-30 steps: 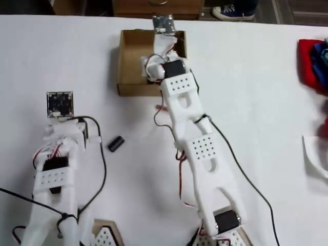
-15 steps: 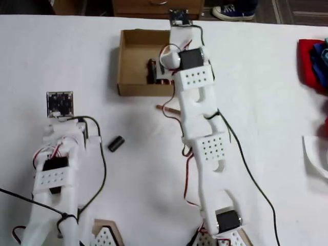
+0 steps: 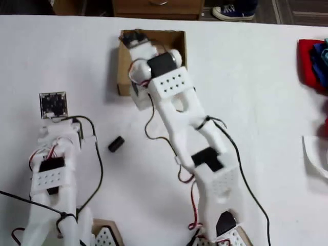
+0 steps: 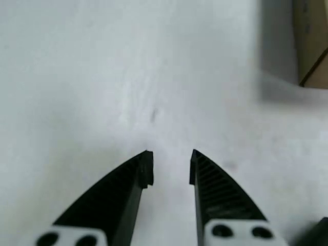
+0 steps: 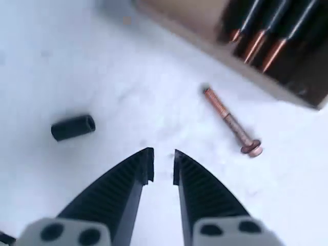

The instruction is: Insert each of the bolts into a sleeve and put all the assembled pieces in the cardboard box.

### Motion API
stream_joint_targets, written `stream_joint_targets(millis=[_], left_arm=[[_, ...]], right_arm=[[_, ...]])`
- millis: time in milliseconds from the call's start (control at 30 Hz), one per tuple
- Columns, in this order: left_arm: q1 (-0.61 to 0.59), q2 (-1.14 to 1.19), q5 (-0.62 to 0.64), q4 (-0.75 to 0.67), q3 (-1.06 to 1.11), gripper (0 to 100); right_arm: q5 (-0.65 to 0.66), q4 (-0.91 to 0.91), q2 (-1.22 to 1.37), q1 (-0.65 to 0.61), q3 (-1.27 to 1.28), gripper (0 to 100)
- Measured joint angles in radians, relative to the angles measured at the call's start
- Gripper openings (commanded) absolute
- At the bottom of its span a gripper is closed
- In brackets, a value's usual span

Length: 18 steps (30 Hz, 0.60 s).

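Note:
A copper bolt (image 5: 230, 119) lies loose on the white table, just outside the cardboard box (image 5: 190, 28). Several assembled pieces (image 5: 256, 36), black sleeves with copper ends, lie side by side inside that box. One black sleeve (image 5: 73, 127) lies empty on the table; from above the sleeve (image 3: 116, 143) sits between the two arms. My right gripper (image 5: 162, 165) hovers open and empty over the table, short of the bolt. My left gripper (image 4: 169, 166) is open over bare table, with a box corner (image 4: 310, 46) off to one side.
The right arm (image 3: 179, 113) stretches from the front edge up across the cardboard box (image 3: 123, 66), covering the bolt from above. A red cloth (image 3: 312, 56) and a white object (image 3: 315, 159) lie at the table's right edge.
The right arm swung from the box's right side across to its left front, and its elbow folded in. The left arm shifted slightly left.

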Motion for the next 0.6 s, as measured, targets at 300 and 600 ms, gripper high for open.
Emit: stream_joint_targets(millis=[300,600], left_arm=[[-0.269,0.000,0.000,0.195,-0.189,14],[-0.546,0.000,0.000,0.235,-0.258,14]], right_arm=[[-0.189,-0.221,0.031,-0.084,0.242,10.9],[-0.592,-0.210,0.140,-0.255,0.126,19.1]])
